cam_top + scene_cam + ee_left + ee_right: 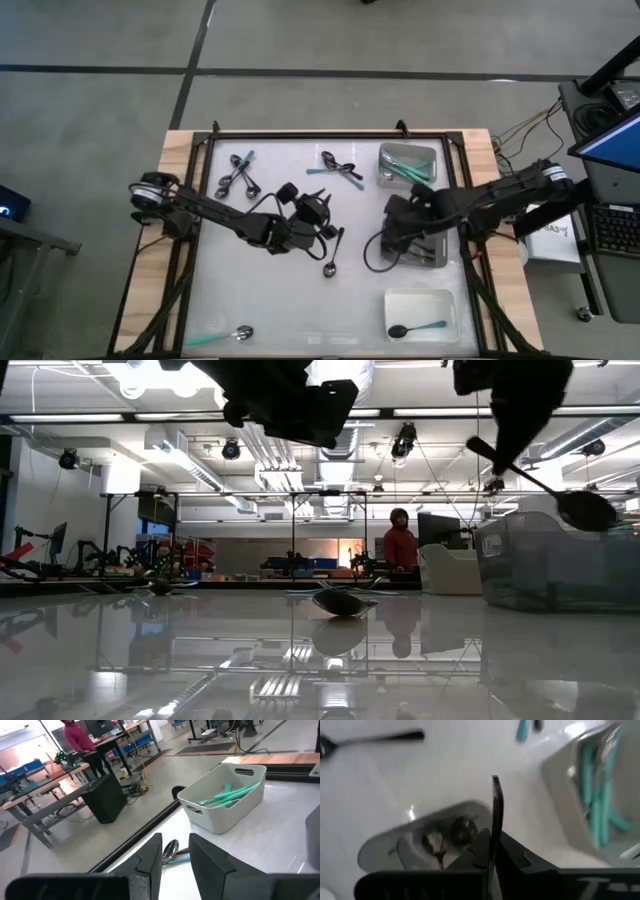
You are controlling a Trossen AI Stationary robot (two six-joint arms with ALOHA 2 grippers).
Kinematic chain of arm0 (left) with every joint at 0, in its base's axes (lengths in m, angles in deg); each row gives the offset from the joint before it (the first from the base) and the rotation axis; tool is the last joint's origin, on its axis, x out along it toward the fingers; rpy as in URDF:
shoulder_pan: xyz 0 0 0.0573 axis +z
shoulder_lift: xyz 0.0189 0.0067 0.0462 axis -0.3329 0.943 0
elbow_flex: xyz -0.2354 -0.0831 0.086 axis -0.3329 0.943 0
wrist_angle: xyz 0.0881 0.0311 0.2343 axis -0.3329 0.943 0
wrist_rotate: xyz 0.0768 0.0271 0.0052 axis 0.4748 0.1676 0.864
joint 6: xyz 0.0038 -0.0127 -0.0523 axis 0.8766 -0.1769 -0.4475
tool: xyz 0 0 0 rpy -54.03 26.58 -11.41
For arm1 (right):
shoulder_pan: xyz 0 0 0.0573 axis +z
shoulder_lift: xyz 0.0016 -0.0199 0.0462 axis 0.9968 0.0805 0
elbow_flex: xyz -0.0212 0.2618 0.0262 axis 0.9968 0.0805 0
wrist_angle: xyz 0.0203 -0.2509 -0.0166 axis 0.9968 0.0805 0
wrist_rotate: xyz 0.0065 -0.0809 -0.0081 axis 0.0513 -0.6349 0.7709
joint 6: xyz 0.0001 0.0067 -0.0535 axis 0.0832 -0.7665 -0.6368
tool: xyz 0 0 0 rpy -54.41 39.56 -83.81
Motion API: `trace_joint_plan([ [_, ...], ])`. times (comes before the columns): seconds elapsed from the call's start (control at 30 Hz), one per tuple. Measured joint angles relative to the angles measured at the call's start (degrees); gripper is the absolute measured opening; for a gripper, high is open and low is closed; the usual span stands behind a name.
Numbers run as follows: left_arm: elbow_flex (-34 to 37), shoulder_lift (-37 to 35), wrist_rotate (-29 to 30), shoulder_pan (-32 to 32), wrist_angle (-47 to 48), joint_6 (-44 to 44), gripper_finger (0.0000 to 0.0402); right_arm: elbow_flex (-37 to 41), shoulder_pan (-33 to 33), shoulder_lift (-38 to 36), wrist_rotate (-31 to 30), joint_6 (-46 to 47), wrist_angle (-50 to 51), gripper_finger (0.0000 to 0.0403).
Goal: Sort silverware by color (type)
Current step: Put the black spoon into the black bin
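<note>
My right gripper (392,228) is shut on an all-black spoon (530,478) and hangs over a grey tray (428,248) with metal spoons (445,837) in it. My left gripper (318,212) hovers open at mid-table and holds nothing; past its fingers a teal-handled spoon (172,851) lies flat. Another black spoon (333,255) lies on the table between the arms. Loose spoons lie in two clusters near the far edge (240,175) (340,168), and one teal-handled spoon (225,337) lies at the near left. My right gripper pinches the black spoon's handle (495,827) between its two fingers, across the handle. The handle's free end (496,787) juts out past the fingertips. The spoon is lifted clear and slants down to its bowl (585,510), beside the tray's wall.
A grey tray (408,165) at the far right holds teal-handled spoons (230,795). A white tray (420,315) at the near right holds one black-bowled, teal-handled spoon (415,328). A raised black frame (330,133) rims the table. A person in red (400,545) stands far off in the room.
</note>
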Motion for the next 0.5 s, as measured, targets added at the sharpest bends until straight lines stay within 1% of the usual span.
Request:
trace_joint_plan([
  [0.17,0.0,-1.7,0.0,-0.8,3.1,0.0,0.008,2.4,2.3,3.2,4.1,3.3,1.0,0.0008],
  [0.33,0.0,-3.7,0.0,-2.5,7.0,-0.7,0.008,3.9,3.3,5.3,7.0,4.2,1.1,0.0008],
  [0.5,0.0,-5.1,0.0,-3.8,11.2,-4.8,0.008,4.0,3.6,6.0,8.8,4.2,1.0,0.0011],
])
